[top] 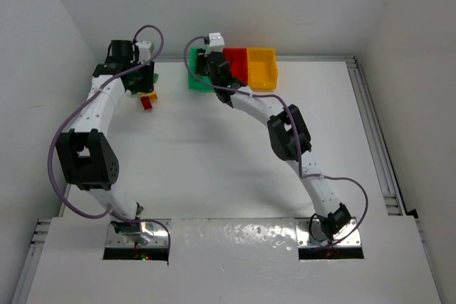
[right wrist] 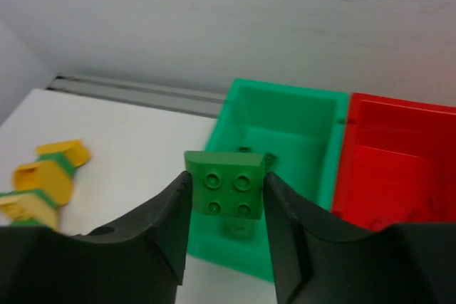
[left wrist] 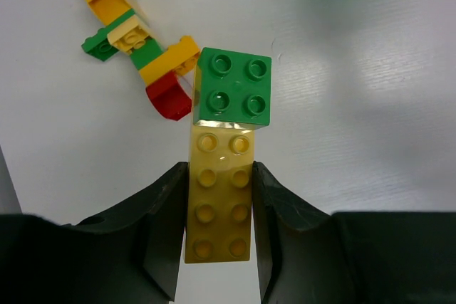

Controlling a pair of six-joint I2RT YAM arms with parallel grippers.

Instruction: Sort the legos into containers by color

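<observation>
My left gripper (left wrist: 219, 176) is shut on a long yellow lego (left wrist: 217, 211). A green square lego (left wrist: 234, 87) sits on that brick's far end. Just beyond it lies a cluster of yellow and green legos (left wrist: 121, 30) with a red lego (left wrist: 169, 99). In the top view the left gripper (top: 146, 82) is over this cluster (top: 148, 97). My right gripper (right wrist: 228, 183) is shut on a small green lego (right wrist: 228, 178) and holds it over the near wall of the green bin (right wrist: 299, 122). The red bin (right wrist: 399, 154) stands to the right of the green one. The yellow bin (top: 261, 67) ends the row.
The three bins stand side by side against the back wall (top: 235, 5). A metal rail (top: 374, 140) runs along the table's right edge. Yellow and green legos (right wrist: 43, 176) lie on the white table left of the green bin.
</observation>
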